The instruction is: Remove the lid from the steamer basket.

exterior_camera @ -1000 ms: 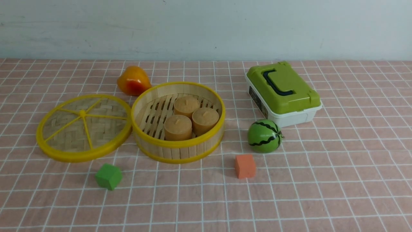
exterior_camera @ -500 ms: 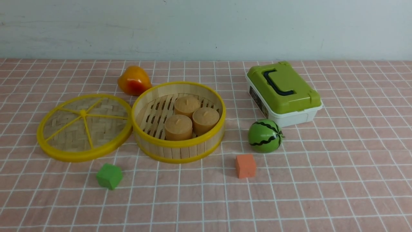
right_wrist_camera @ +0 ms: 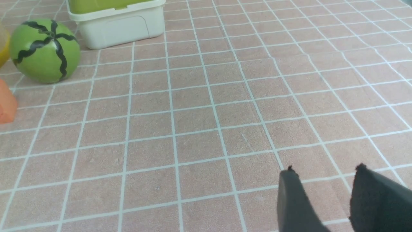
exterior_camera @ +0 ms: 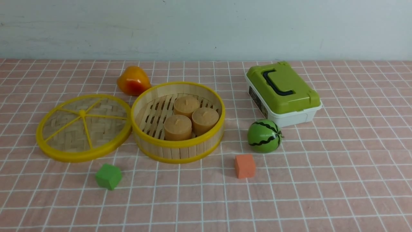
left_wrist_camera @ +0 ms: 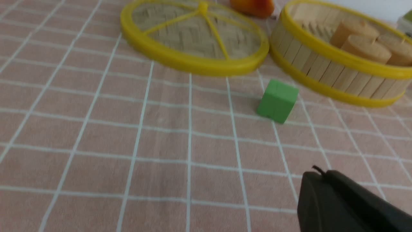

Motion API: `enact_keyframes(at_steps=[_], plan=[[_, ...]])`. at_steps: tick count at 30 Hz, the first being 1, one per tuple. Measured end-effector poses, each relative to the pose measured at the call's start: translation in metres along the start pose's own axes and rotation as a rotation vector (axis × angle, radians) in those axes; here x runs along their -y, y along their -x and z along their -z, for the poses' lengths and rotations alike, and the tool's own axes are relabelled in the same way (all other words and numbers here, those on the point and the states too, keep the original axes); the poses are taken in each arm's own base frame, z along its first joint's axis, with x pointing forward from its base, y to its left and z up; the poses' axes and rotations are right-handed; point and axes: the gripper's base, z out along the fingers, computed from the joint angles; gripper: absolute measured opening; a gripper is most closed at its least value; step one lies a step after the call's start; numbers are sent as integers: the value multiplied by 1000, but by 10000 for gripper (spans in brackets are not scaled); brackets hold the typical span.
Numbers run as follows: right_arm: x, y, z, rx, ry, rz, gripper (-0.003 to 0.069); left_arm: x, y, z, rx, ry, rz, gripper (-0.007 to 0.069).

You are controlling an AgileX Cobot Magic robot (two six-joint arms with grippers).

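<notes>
The lid (exterior_camera: pixel 83 127), a woven bamboo disc with a yellow rim and spokes, lies flat on the cloth left of the steamer basket (exterior_camera: pixel 178 121), touching its side. The basket stands uncovered with three brown cakes (exterior_camera: pixel 190 117) inside. Both show in the left wrist view, the lid (left_wrist_camera: pixel 194 35) and the basket (left_wrist_camera: pixel 338 54). Neither gripper shows in the front view. My left gripper (left_wrist_camera: pixel 322 175) is shut and empty, over bare cloth short of the lid. My right gripper (right_wrist_camera: pixel 325 169) is open and empty over bare cloth.
A green cube (exterior_camera: pixel 108 176) lies in front of the lid. An orange cube (exterior_camera: pixel 245 165), a toy watermelon (exterior_camera: pixel 264 135) and a white box with a green lid (exterior_camera: pixel 283 93) are right of the basket. An orange-yellow fruit (exterior_camera: pixel 133 80) lies behind it.
</notes>
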Motion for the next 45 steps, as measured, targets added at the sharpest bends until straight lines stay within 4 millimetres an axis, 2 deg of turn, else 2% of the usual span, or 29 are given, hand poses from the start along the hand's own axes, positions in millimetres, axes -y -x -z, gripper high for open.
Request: enact_keyframes(at_steps=[45], plan=[[0, 0, 0, 0, 0, 0, 241, 0, -1, 0, -13, 2, -25, -12]])
